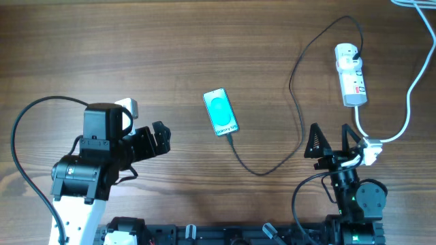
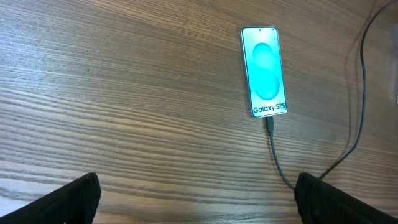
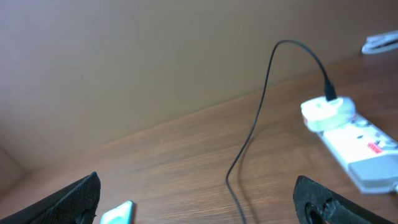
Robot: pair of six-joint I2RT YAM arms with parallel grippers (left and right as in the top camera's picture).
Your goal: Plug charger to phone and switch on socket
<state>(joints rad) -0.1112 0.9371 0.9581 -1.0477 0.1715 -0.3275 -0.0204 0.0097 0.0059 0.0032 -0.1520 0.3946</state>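
The phone (image 1: 221, 112) lies face up mid-table with a cyan screen; it also shows in the left wrist view (image 2: 264, 71) and at the bottom edge of the right wrist view (image 3: 117, 213). The thin black charger cable (image 1: 297, 102) runs from the phone's lower end (image 2: 270, 126) in a loop up to the white socket strip (image 1: 351, 75), where its plug sits in the top (image 3: 327, 94). My left gripper (image 1: 161, 137) is open and empty, left of the phone. My right gripper (image 1: 334, 141) is open and empty, below the socket strip (image 3: 357, 140).
The strip's thick white cord (image 1: 409, 102) loops down the right side and up to the strip's lower end. A black robot cable (image 1: 27, 122) arcs at the far left.
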